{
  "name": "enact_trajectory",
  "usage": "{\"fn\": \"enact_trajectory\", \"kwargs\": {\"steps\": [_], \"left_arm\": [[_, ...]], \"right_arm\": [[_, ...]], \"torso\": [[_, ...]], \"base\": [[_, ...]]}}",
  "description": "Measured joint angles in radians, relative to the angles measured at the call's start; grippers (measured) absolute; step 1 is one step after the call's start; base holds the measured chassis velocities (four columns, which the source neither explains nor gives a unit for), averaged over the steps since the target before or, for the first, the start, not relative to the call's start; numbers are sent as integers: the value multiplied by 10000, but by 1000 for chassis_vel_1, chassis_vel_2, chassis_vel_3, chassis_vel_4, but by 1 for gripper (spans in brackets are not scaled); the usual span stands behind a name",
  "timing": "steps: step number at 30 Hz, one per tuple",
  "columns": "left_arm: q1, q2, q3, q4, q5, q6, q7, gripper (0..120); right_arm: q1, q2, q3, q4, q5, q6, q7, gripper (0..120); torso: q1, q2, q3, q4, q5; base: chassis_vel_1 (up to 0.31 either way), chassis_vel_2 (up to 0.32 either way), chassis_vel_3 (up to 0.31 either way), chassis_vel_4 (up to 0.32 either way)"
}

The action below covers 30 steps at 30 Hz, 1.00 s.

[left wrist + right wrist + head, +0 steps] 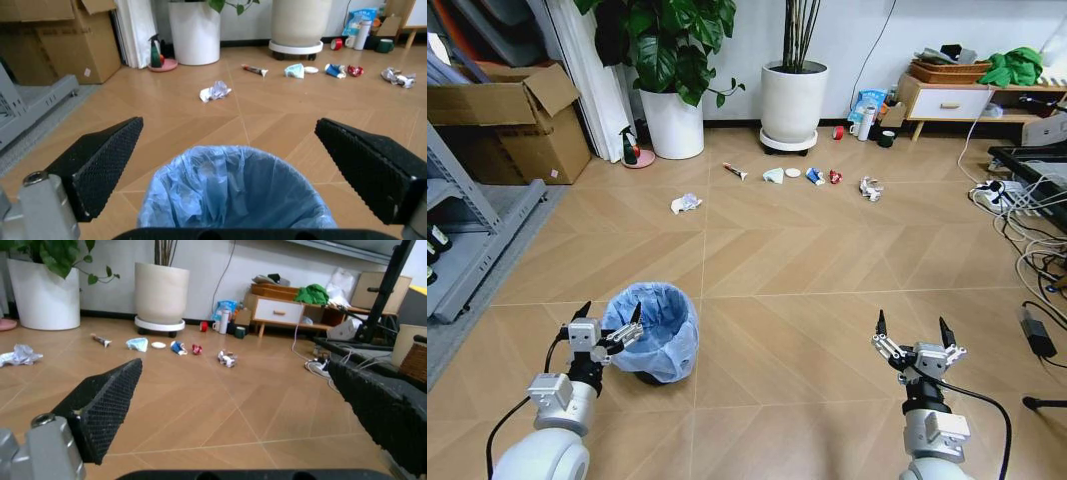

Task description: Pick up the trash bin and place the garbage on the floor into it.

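Herringbone plank floor [827, 250] in a living-room corner, white plant pots [793, 100] along the far wall, cardboard boxes [507, 125] on the left, a tangle of cables [1027, 220] on the right.

Trash bin [655, 330] close in, at the lower left of the head view, upright, light-blue bag [230, 190] bunched over the rim, apparently nothing inside. Left gripper [607, 320] hovering right at the bin's near-left rim, fingers spread wide, one fingertip over or just touching the bag edge; from the left wrist view, bin mouth centred between the two dark pads [100, 165], no contact on either side.

Further out, garbage strewn across the far floor: crumpled white paper [685, 204] alone and nearest, then a loose row before the pots — small tube [735, 171], pale scrap [774, 176], white disc [793, 173], blue wrapper [814, 176], red wrapper [835, 177], silvery crumple [870, 188]. All well apart from the bin.

Right gripper [915, 335] low on the right over bare floor, fingers released, empty.

Judged step: lining up to grasp the bin, nothing lifted yet, no litter collected. Next move likely calling for a descent over the rim and a firm close on the bin's wall rather than on slippery bag alone.
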Motion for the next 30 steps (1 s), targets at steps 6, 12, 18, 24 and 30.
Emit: {"fn": "enact_trajectory", "kwargs": {"steps": [6, 12, 18, 24, 30], "left_arm": [[15, 2, -2, 17, -1, 0, -24, 100], [19, -62, -21, 24, -6, 0, -108, 100], [4, -48, -52, 29, -6, 15, -142, 100], [-70, -20, -47, 34, -145, 75, -268, 100], [-401, 446, -16, 159, -436, 361, -503, 100]], "right_arm": [[45, 30, -38, -73, -19, 17, -9, 100], [75, -25, -76, -101, -18, 17, -17, 100], [98, -166, -45, -95, 90, 12, -18, 100], [93, -188, -61, -95, 89, -5, -19, 100], [26, -170, -30, -44, 68, 4, -20, 100]], "torso": [[0, 0, 0, 0, 0], [0, 0, 0, 0, 0], [0, 0, 0, 0, 0], [0, 0, 0, 1, 0], [0, 0, 0, 0, 0]], "base": [[0, 0, 0, 0], [0, 0, 0, 0], [0, 0, 0, 0], [0, 0, 0, 0], [0, 0, 0, 0]]}}
